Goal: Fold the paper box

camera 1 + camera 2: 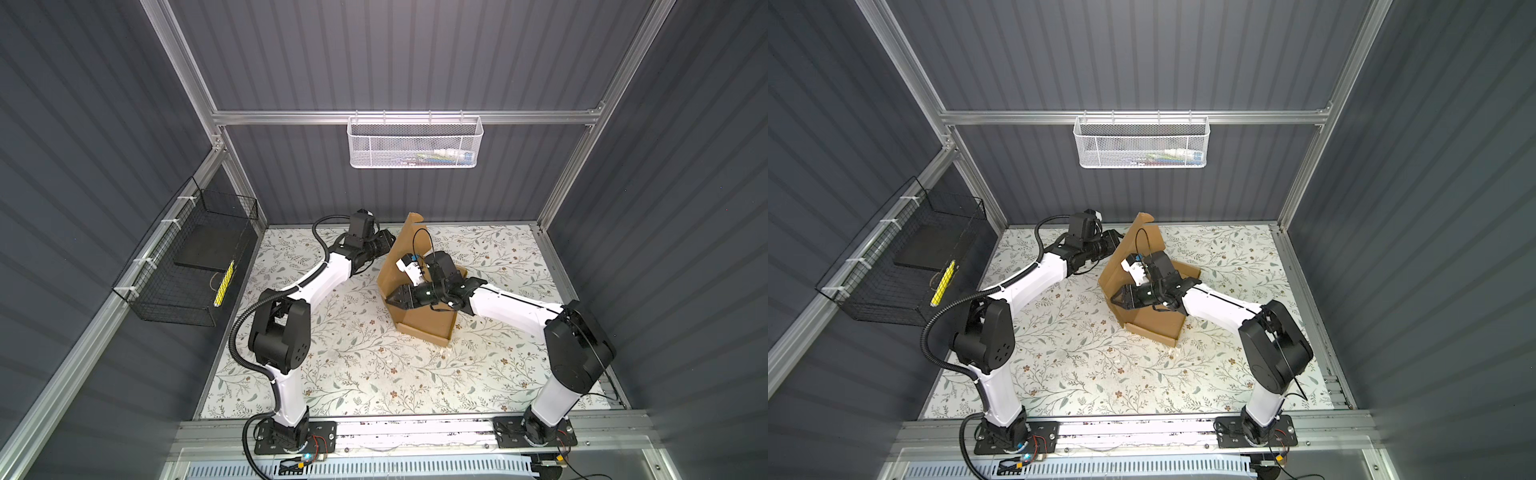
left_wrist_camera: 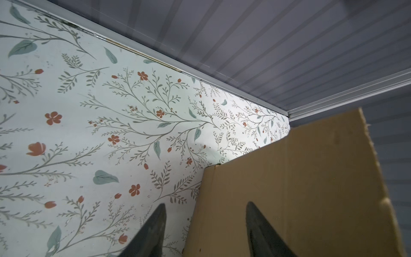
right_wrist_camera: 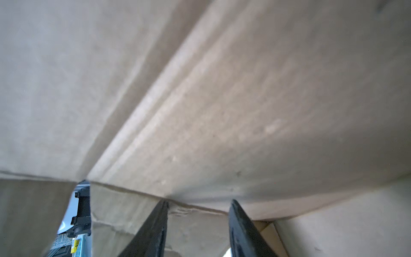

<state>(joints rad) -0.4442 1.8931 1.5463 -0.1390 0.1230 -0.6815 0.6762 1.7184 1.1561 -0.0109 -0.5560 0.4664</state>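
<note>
The paper box (image 1: 424, 326) (image 1: 1154, 324) is brown cardboard, half formed, lying right of the mat's middle in both top views. One large panel (image 1: 405, 245) (image 1: 1133, 243) stands tilted up on its left. My right gripper (image 1: 391, 300) (image 1: 1115, 300) reaches leftward inside the box. Its jaws are open and its tips press against the crease at the foot of that panel (image 3: 199, 202). My left gripper (image 1: 390, 242) (image 1: 1118, 242) is behind the raised panel, open. In the left wrist view (image 2: 205, 210) the panel's edge (image 2: 289, 189) stands between its spread fingers.
A black wire basket (image 1: 183, 266) hangs on the left wall and holds a black slab (image 1: 203, 249) and a yellow strip (image 1: 223, 282). A white mesh basket (image 1: 413, 141) hangs on the back wall. The floral mat (image 1: 353, 353) covers the table.
</note>
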